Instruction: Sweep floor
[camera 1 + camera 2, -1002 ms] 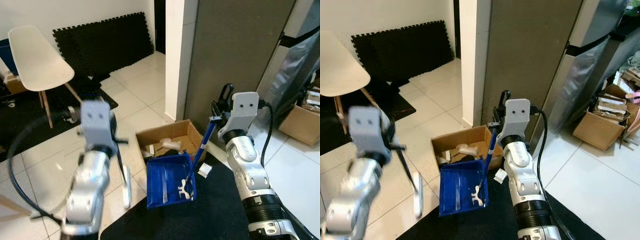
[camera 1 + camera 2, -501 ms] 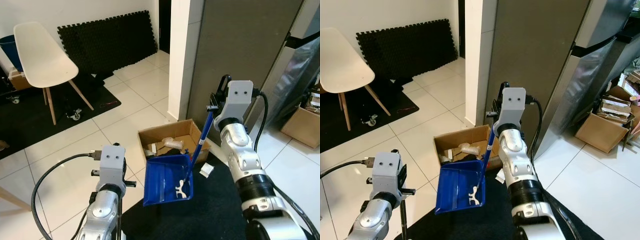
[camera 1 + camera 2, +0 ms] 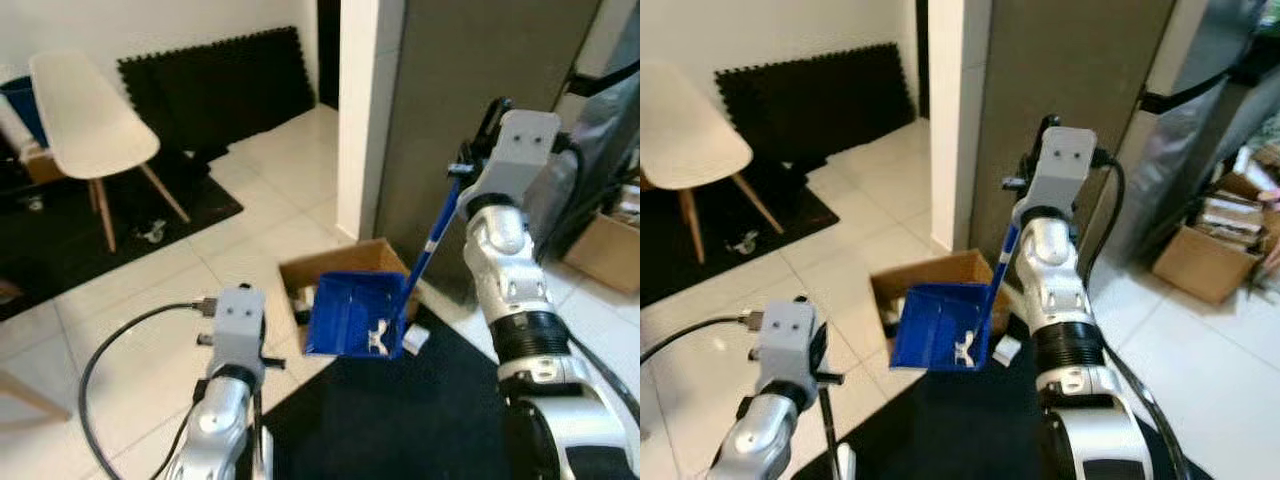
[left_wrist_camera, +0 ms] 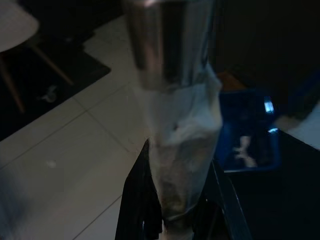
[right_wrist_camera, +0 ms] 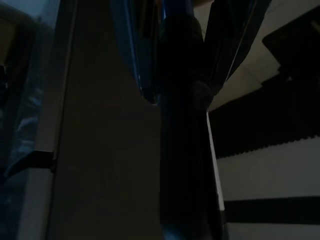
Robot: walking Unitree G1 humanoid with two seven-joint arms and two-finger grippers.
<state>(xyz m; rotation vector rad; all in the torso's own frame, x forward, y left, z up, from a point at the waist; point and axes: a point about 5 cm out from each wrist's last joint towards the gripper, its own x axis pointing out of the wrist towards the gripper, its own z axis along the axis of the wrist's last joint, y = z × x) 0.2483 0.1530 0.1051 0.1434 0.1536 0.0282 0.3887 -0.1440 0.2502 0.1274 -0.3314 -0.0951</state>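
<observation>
I have the right gripper (image 3: 470, 170) clenched on the top of the blue dustpan's (image 3: 356, 316) long handle, arm raised high beside the grey cabinet (image 3: 470, 110). The handle's long axis slants down and towards my left from the gripper, so the pan hangs below it, tilted, in front of the open cardboard box (image 3: 330, 275) on the tiled floor (image 3: 150, 320). One white scrap sits near the pan's lower edge, and one more scrap (image 3: 416, 340) lies on the floor just beside the box. My judgement is that the coming move is to bring the pan back down beside the box. The left gripper (image 4: 172, 220) is low, closed around a grey broom handle (image 4: 175, 125), well apart from the pan.
</observation>
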